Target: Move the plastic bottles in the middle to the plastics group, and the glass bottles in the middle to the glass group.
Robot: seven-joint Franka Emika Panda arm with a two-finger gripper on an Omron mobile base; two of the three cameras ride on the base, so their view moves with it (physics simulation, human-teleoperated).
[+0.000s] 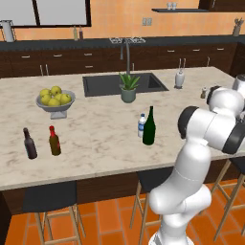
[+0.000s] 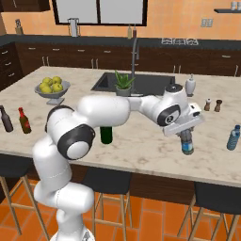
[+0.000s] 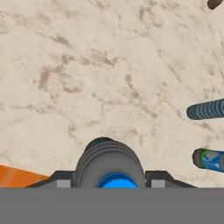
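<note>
Right base view has the white arm reaching across the marble-patterned island counter (image 2: 141,146), its gripper (image 2: 186,134) pointing down near the front right part of the top. A small clear-bluish plastic bottle with a blue cap (image 2: 187,142) hangs upright from the jaws, which are closed narrowly around its upper part, and its base sits at or just above the stone; I cannot tell whether it touches. Well to its right, near the counter's right end, stands another small blue plastic bottle (image 2: 233,137). The tall dark green glass bottle (image 2: 107,135) is mostly hidden behind the arm's forearm here.

Seen from the left base view, that green bottle (image 1: 149,127) stands upright in the middle of the counter with a small blue-capped clear plastic bottle (image 1: 141,126) just beside it on its left. Far to the left stand a blackish-brown small bottle (image 1: 29,143) and a brown bottle with a red cap and yellowish label (image 1: 54,141), near each other. A grey bowl of yellow-green fruit (image 1: 55,101) sits behind them, and a potted green plant (image 1: 128,88) stands by the dark sink (image 1: 95,86).

Hand view looks straight down on the held bottle's blue top (image 3: 116,180), gripped between the dark fingertips (image 3: 63,184).
</note>
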